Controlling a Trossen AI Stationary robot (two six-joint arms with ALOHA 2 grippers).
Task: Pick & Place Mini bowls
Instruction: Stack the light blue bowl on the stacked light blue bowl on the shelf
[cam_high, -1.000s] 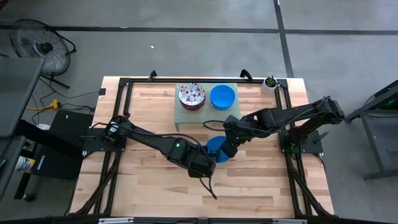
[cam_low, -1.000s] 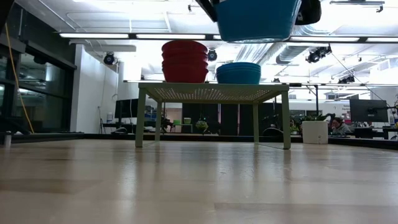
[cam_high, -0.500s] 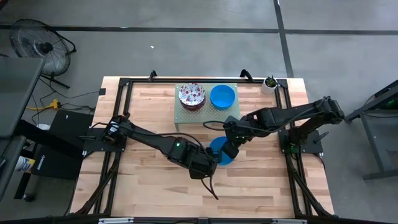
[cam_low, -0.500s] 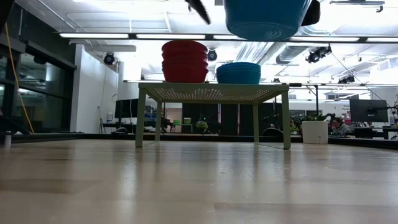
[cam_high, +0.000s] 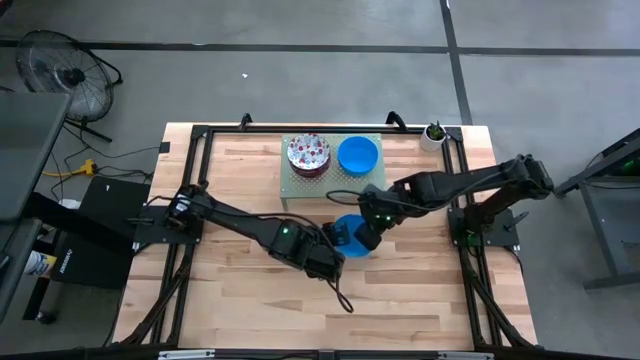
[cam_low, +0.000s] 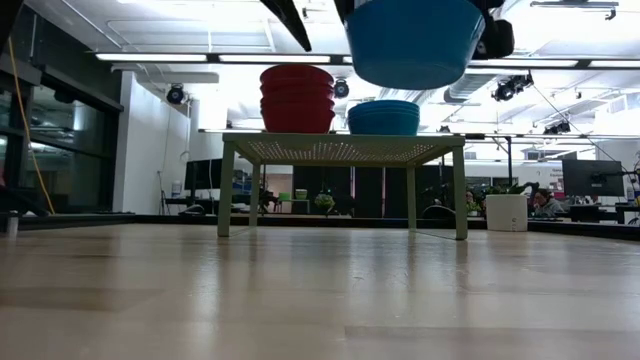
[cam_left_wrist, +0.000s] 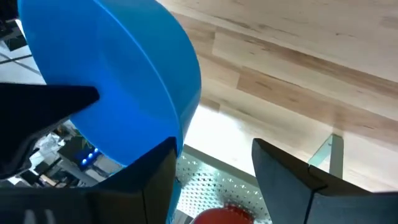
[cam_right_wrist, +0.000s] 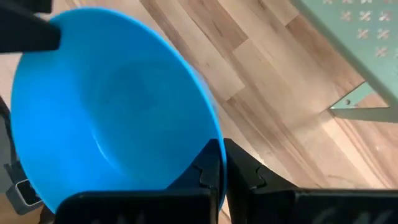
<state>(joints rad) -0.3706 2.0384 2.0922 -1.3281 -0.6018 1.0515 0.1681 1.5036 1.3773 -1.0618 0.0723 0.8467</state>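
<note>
One blue mini bowl (cam_high: 349, 236) hangs in the air over the middle of the table, seen from the side in the low view (cam_low: 410, 42). My right gripper (cam_right_wrist: 225, 165) is shut on it. My left gripper (cam_left_wrist: 214, 168) stands open right beside the bowl (cam_left_wrist: 112, 81), with the bowl outside its fingers and nothing between them. On the pale green perforated stand (cam_high: 330, 178) at the far side rest a stack of speckled bowls (cam_high: 308, 153) and a stack of blue bowls (cam_high: 357, 154). My left gripper: the bowl's wall (cam_left_wrist: 183, 124) lies against the outer side of one finger in the left wrist view; I cannot tell whether they touch. My right gripper holds the bowl's rim (cam_right_wrist: 214, 134), one finger inside and one outside. The fingers slant steeply down from above. The bowl is lifted clear of the table, opening up.
A small potted plant (cam_high: 433, 133) stands at the far right corner. Black frame rails (cam_high: 200, 150) run around the table. Bare wood lies in front of the stand (cam_low: 340, 150) and on the near half of the table.
My left gripper has opened and let go of the blue bowl, and its wrist has rolled; one finger now stands apart from the bowl in the low view. The bowl stays in the air in my right gripper, sinking slightly.
</note>
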